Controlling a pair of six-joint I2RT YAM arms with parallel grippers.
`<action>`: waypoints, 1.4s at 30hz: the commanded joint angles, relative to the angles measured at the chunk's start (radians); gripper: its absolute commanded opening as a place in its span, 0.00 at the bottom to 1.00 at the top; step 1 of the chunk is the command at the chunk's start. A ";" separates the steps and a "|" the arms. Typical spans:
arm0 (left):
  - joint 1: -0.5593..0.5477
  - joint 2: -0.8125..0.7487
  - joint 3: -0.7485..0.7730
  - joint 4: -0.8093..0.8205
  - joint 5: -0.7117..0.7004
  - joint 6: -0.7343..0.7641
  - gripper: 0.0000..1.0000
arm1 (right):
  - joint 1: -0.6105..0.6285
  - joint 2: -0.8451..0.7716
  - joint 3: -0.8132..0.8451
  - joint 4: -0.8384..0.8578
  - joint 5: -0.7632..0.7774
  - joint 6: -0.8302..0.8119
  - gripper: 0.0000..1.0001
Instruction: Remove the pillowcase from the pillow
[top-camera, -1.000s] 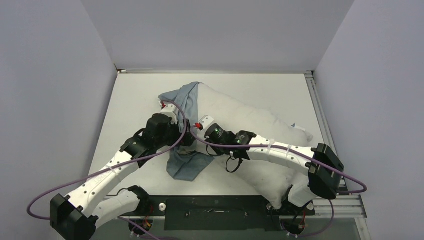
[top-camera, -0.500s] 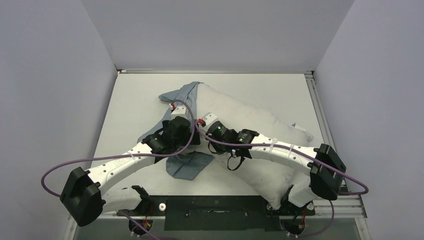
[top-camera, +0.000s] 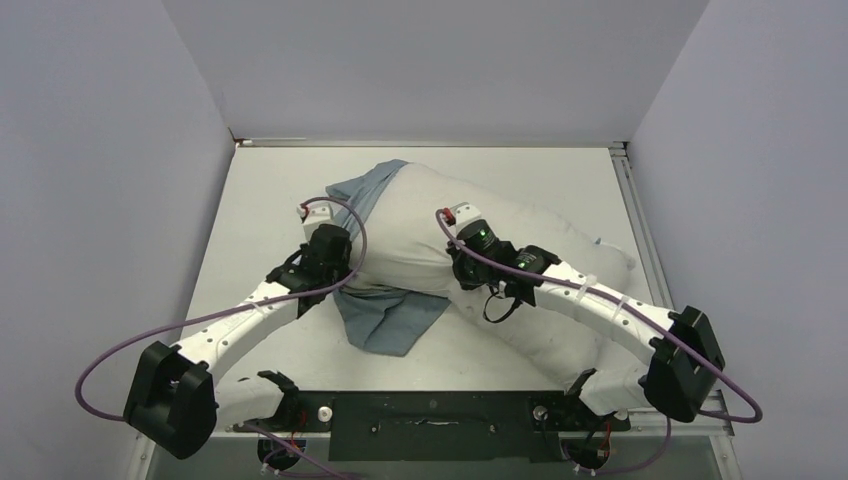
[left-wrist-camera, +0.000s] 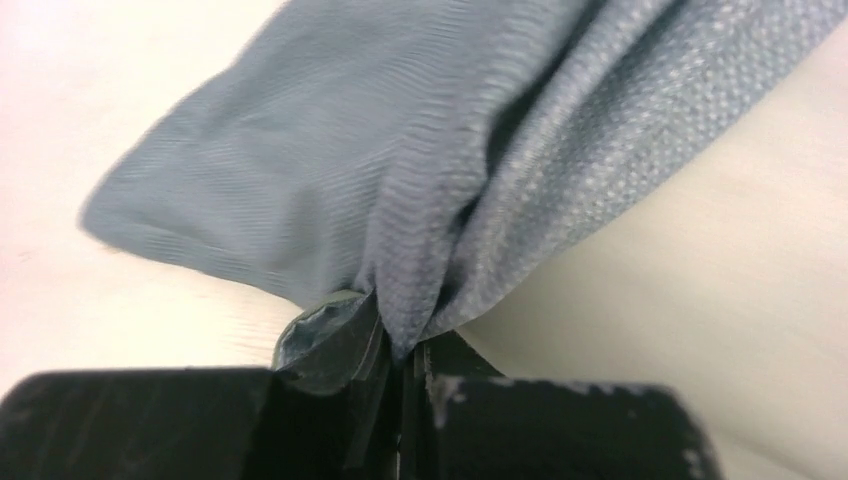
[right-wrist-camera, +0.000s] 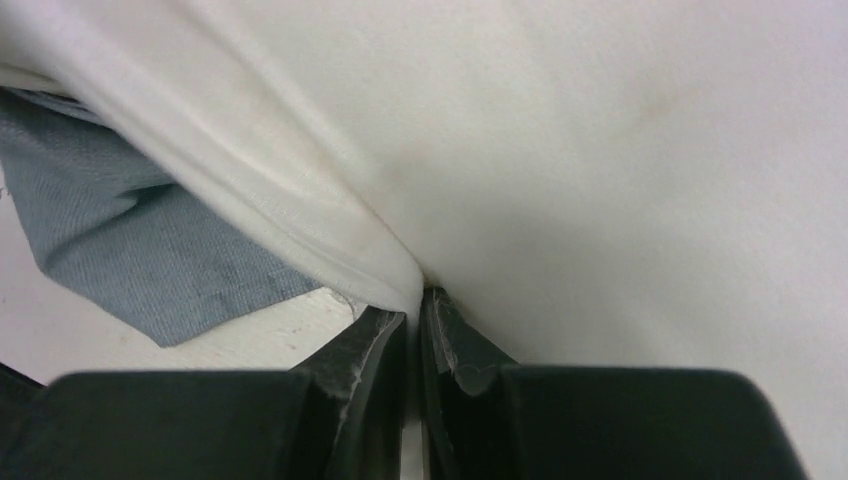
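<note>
Pillow (top-camera: 425, 235): plump and plain white, it lies slantwise across the table (top-camera: 255, 205), from the middle of the far edge down toward the near right corner. Its right part passes under the right arm.

Pillowcase (top-camera: 392, 322): dusty blue-grey cloth gathered at the pillow's left end. One bunch shows at the far side of that end, and a loose flap spreads flat on the tabletop toward the near edge, left of the middle. Most of the pillow is bare, and a strip of the cloth's pale beige inner face shows by the left gripper.

Left gripper (left-wrist-camera: 405, 345): its jaws are pressed together on a pinched fold of the pillowcase. In the left wrist view the cloth fans up and away from the fingertips in deep creases. From above, this gripper sits at the pillow's left end, toward the left edge of the table.

Right gripper (right-wrist-camera: 415, 300): clamped narrowly on a ridge of the pillow's white fabric, which draws into a taut fold running up and left from the jaws. From above it rests on top of the pillow, near the middle of the table.

Right wrist view, beyond the fold: a piece of blue-grey pillowcase lies on the pale tabletop to the left, tucked under the white fabric's edge.

Arms: both reach inward from the near edge, with purple cables looping along them.
</note>
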 joint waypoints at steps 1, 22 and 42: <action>0.089 -0.052 0.002 -0.118 -0.126 0.030 0.00 | -0.123 -0.084 0.013 -0.117 0.075 0.029 0.05; 0.421 -0.056 0.138 -0.209 -0.202 0.259 0.00 | -0.500 -0.354 0.334 -0.220 0.103 0.024 0.05; 0.487 -0.248 0.170 -0.307 -0.111 0.215 0.04 | -0.501 -0.531 0.183 -0.156 0.411 0.148 0.05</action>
